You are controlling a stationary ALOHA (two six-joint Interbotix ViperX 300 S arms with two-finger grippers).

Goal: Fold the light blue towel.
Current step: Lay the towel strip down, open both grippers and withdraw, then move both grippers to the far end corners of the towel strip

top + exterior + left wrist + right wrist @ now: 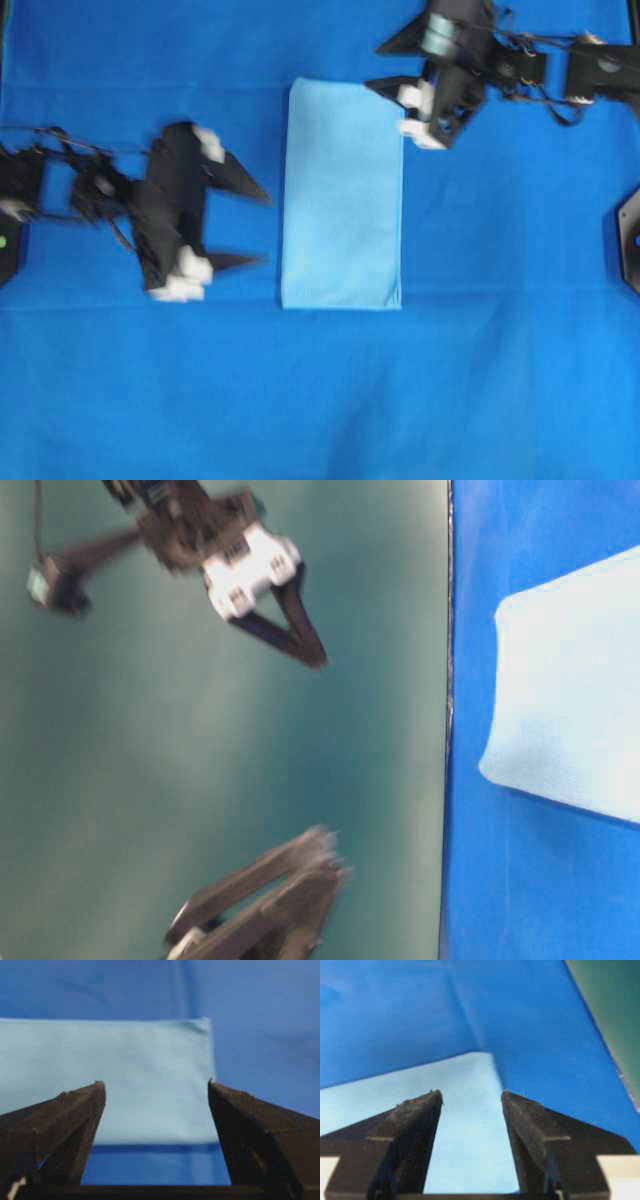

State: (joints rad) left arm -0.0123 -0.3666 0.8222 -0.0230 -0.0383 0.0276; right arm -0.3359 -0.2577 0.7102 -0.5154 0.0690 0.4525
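The light blue towel (342,195) lies flat on the sheet as a tall, narrow folded rectangle. My left gripper (263,228) hovers just left of its long left edge, open, nothing between the fingers. In the left wrist view the towel (125,1075) fills the space beyond the open left gripper (155,1085), its near edge running between the fingers. My right gripper (374,66) is open at the towel's upper right corner. In the right wrist view the towel (465,1110) lies under the open, empty right gripper (471,1094).
A deep royal-blue sheet (320,400) covers the whole table. A black arm base (630,240) sits at the right edge and another (10,215) at the left edge. A teal surface (610,1000) lies beyond the sheet's edge.
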